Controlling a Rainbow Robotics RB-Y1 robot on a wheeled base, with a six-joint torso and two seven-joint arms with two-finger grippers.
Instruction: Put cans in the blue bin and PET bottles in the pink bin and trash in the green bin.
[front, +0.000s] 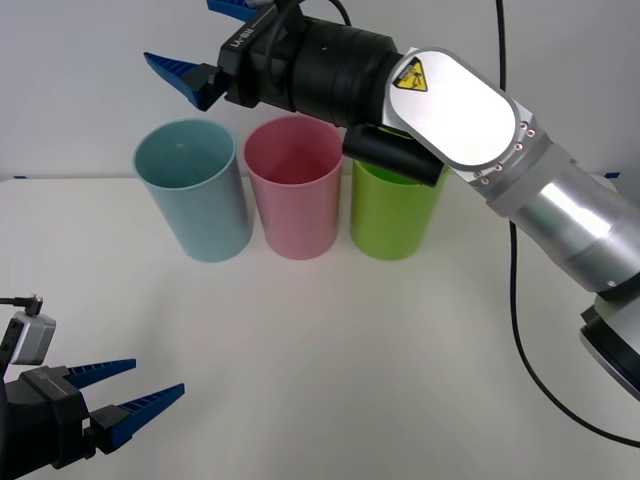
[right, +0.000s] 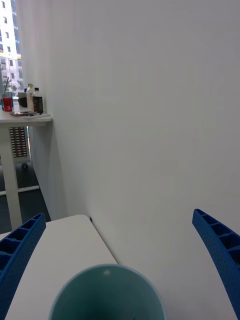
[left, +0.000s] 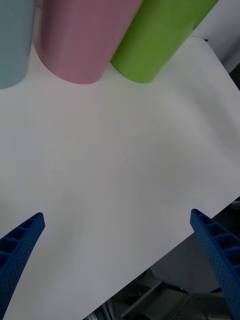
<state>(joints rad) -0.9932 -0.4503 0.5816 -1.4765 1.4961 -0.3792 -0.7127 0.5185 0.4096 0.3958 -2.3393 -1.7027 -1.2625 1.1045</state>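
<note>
The white worktop (front: 330, 340) is seen as the largest thing, and on it three tall bins are stood upright in a row, with the pink bin (front: 294, 190) taken here as the landmark. The blue bin (front: 195, 195) is set just beside the pink bin on the robot's left, and the green bin (front: 390, 215) just beside it on the robot's right, partly covered in the front view by the right arm. That arm is reached across above the row, past the pink bin, so that the right tool (front: 215, 45) is held above and slightly behind the blue bin; in the right wrist view the blue bin's open rim (right: 107, 295) is seen directly below and between the two blue fingers (right: 20, 250), which are spread wide apart with nothing between them. The left tool (front: 135, 390) is held low at the near edge of the worktop, well apart from the pink bin and on its left side, its fingers also spread and empty. No can, bottle or piece of trash is seen lying on the worktop or held in either tool. Whether the can is inside the blue bin cannot be told, since the bin's floor is hidden. It is judged that the sorting is at or near its end, with an emptied right tool over the blue bin.
</note>
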